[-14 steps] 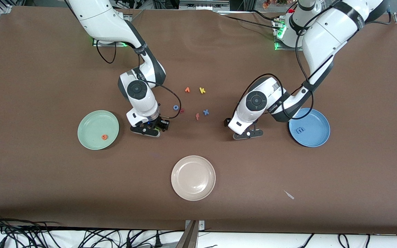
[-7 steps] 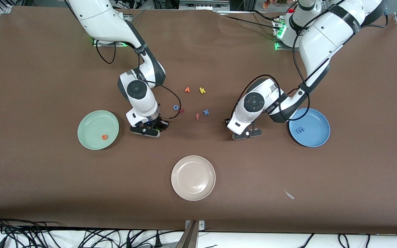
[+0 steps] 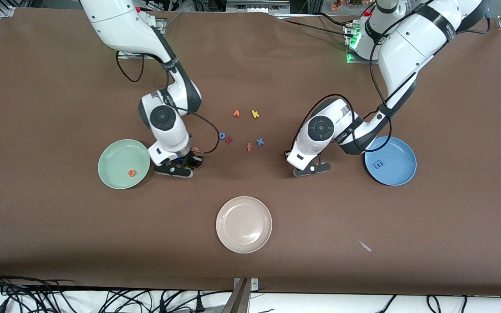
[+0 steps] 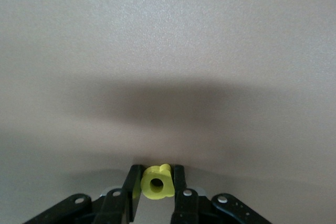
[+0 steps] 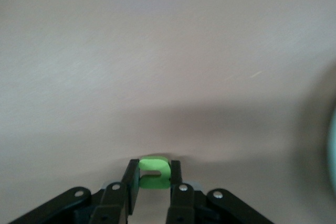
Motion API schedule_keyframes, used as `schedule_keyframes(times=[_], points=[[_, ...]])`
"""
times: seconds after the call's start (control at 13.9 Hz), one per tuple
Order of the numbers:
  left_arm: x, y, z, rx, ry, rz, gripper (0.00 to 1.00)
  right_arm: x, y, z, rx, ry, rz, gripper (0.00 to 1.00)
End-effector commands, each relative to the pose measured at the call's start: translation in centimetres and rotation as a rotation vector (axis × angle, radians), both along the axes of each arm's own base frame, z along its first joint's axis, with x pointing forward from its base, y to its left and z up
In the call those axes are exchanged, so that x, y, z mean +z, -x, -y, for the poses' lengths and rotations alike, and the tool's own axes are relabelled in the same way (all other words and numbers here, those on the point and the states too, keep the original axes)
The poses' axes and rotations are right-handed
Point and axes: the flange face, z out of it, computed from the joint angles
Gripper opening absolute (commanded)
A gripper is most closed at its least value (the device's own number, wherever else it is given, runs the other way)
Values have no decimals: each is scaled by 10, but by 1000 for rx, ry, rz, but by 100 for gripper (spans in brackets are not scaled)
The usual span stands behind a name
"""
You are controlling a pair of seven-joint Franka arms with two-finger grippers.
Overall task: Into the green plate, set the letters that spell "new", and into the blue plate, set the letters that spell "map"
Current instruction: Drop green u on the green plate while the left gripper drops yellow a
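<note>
The right gripper point(image 5: 154, 178) is clamped on the green n point(image 5: 154, 172), just beside the green plate point(image 3: 115, 150). The left gripper point(image 4: 156, 184) pinches the yellow a point(image 4: 156, 182), near the blue plate point(image 3: 400, 167).

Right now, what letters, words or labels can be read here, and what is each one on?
"e": orange letter, in the green plate.
"m": blue letter, in the blue plate.
"a": yellow letter, held in the left gripper.
"n": green letter, held in the right gripper.
"k", "o", "x", "f": loose on the table.
Print on the left arm: too small to read.
</note>
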Motion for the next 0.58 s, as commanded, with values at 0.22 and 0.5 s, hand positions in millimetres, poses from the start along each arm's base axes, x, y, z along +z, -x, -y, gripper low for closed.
schedule_keyframes(times=[0.22, 0.5], points=[[16, -14, -21, -112, -100, -35, 9, 55, -26, 101, 205, 104, -78, 14], [42, -35, -67, -230, -139, -99, 9, 52, -10, 158, 261, 86, -121, 14]])
